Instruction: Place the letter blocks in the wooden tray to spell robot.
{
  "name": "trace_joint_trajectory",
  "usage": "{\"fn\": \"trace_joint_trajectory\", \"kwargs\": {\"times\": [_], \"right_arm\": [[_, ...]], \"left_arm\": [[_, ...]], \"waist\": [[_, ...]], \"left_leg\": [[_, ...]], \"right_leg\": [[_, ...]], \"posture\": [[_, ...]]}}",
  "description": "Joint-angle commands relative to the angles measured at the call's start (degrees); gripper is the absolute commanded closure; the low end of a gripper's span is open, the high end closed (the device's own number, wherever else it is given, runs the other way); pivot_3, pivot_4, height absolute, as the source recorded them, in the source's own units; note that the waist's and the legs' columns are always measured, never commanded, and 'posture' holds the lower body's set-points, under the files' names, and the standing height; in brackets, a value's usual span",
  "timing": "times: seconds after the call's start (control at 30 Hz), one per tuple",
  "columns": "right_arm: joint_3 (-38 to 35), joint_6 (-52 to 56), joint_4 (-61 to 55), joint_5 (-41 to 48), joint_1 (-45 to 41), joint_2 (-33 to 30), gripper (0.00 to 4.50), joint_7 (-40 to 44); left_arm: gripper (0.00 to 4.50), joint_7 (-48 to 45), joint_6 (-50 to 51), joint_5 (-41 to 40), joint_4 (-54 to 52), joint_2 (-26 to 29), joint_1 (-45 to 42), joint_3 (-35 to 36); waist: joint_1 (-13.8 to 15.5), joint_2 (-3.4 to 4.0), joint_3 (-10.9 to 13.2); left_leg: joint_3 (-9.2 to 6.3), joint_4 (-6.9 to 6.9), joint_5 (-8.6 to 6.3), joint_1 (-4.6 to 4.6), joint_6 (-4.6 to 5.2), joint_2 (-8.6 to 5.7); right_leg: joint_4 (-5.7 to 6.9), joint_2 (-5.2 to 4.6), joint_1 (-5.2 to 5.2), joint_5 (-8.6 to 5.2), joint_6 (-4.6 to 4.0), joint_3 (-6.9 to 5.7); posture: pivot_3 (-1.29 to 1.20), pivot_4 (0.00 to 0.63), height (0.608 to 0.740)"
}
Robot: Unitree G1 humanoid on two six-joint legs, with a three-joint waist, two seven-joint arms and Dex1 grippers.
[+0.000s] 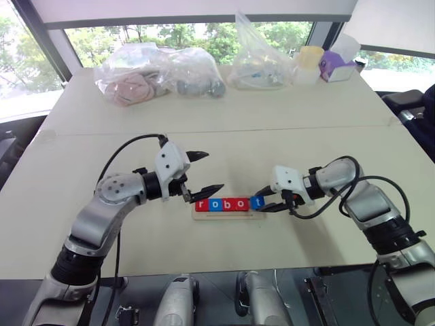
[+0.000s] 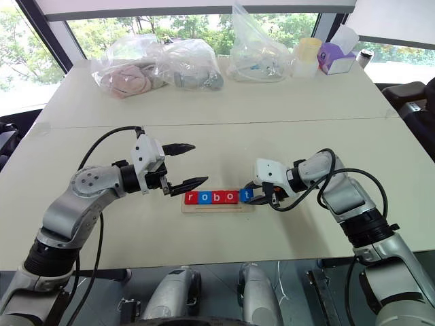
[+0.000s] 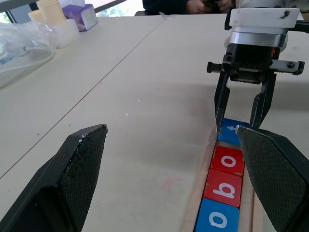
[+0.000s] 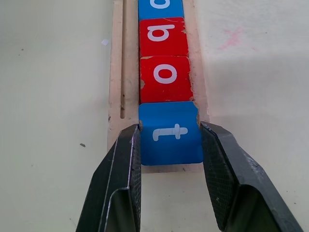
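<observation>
The wooden tray [image 1: 228, 216] lies in the middle of the table. It holds letter blocks reading r [image 1: 201, 204], o [image 1: 215, 204], b [image 1: 228, 204], o [image 1: 242, 204], t [image 1: 257, 202]. My right gripper [image 4: 169, 128] is shut on the blue t block [image 4: 170, 133] at the tray's right end. That block touches the red o [image 4: 165, 79] and sits slightly higher than the row. My left gripper [image 1: 212, 171] hangs wide open just left of and above the tray, with nothing between its fingers [image 3: 79, 164].
Clear plastic bags [image 1: 156, 73] of items, a stack of cups [image 1: 309, 64] and a purple tissue box [image 1: 338, 66] line the table's far side. A seam [image 1: 204, 130] crosses the tabletop. A person's hands [image 3: 203, 6] show beyond the table's right side.
</observation>
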Motion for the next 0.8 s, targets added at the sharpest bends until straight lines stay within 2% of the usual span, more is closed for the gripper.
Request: {"fn": "trace_joint_trajectory", "kwargs": {"times": [0.03, 0.8], "right_arm": [[-0.96, -0.19, -1.40, 0.16, -0.87, 0.11, 3.34, -0.31], [-0.05, 0.81, -1.26, -0.56, -0.77, 1.00, 3.34, 0.73]], "left_arm": [[0.00, -0.28, -0.65, -0.37, -1.60, 0.28, -1.23, 1.46], [0.00, 0.45, -0.27, -0.39, -2.31, 0.31, -0.83, 1.68]], "waist": [[0.00, 0.00, 0.00], [0.00, 0.00, 0.00]], "left_leg": [[0.00, 0.00, 0.00, 0.00, 0.00, 0.00], [0.00, 0.00, 0.00, 0.00, 0.00, -0.01]], "right_leg": [[0.00, 0.00, 0.00, 0.00, 0.00, 0.00], [0.02, 0.00, 0.00, 0.02, 0.01, 0.00]], "posture": [[0.00, 0.150, 0.740], [0.00, 0.150, 0.740]]}}
